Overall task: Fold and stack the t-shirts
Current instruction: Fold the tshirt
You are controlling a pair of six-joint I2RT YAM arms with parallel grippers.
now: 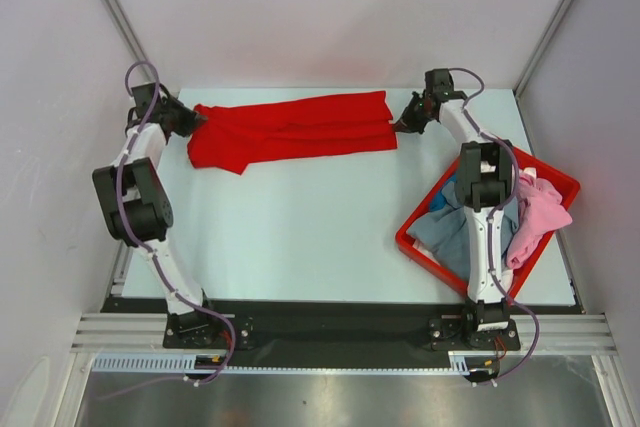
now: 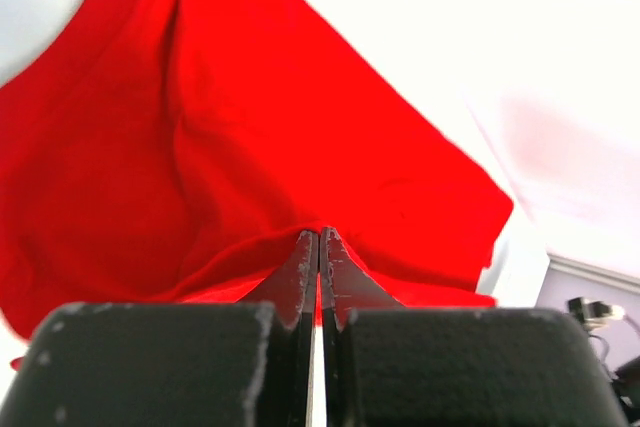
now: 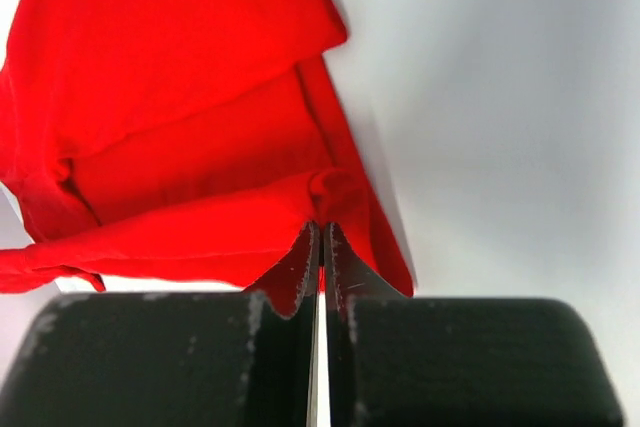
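- The red t-shirt (image 1: 290, 130) lies as a long folded band across the far part of the table (image 1: 300, 237), between the two grippers
- The left gripper (image 2: 319, 237) holds its left end, jaws closed tight on the cloth
- The right gripper (image 3: 319, 229) pinches a fold at its right end, jaws likewise closed
- A pink t-shirt (image 1: 541, 215) and a grey-blue t-shirt (image 1: 447, 235) sit heaped in the red bin (image 1: 403, 240) at the right
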